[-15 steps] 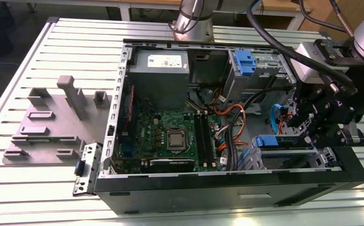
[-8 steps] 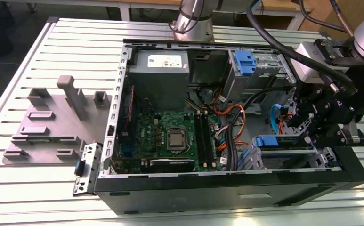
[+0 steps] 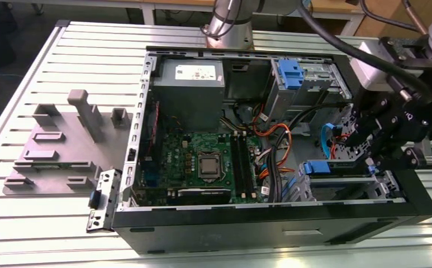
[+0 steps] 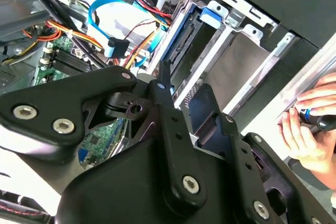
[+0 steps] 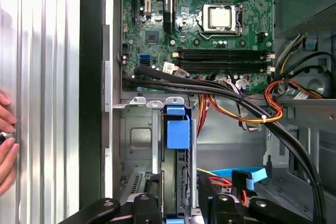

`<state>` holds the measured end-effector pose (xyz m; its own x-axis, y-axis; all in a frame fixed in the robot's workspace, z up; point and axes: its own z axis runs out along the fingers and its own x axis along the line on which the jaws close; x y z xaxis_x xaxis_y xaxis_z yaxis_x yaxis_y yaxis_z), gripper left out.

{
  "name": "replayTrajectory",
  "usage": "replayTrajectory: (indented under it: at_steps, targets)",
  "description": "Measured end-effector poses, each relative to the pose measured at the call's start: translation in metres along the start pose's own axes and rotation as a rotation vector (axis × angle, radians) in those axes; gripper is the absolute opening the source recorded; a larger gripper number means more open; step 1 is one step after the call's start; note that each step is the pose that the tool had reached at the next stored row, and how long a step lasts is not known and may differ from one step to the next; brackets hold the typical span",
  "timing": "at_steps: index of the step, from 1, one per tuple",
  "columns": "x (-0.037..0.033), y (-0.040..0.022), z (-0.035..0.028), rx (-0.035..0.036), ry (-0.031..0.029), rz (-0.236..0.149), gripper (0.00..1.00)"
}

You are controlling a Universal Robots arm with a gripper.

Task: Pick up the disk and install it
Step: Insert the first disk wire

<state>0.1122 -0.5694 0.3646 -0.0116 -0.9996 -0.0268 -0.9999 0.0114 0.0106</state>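
The disk (image 3: 324, 167) sits in the drive cage (image 3: 350, 187) at the front corner of the open computer case, on the exterior view's right. Its blue latch end (image 5: 177, 127) points toward the motherboard, and its body runs back under my gripper. In the second wrist view the disk (image 4: 184, 51) appears edge-on between the cage's metal rails, blue rail along its side. My black gripper (image 3: 372, 145) hangs directly over the cage and straddles the disk's rear part (image 5: 178, 208) (image 4: 186, 90). Its own body hides whether it grips the disk.
A grey power-supply box (image 3: 188, 84) fills the case's far corner. An upper cage carries a bare blue latch (image 3: 290, 72). Orange, black and blue cables (image 5: 252, 108) cross beside the disk. A person's hand (image 4: 310, 124) rests on the table outside the case. Grey fixtures (image 3: 59, 145) stand on the exterior view's left.
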Motion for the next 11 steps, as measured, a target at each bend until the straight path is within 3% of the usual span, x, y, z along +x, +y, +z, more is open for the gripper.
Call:
replayTrajectory:
  at_steps: [3, 11]
  targets:
    - [-0.0001, 0.0000, -0.0048, 0.0000, 0.0001, 0.000, 0.42]
    - [-0.0040, 0.0001, -0.0048, 0.0010, -0.0001, 0.000, 0.42]
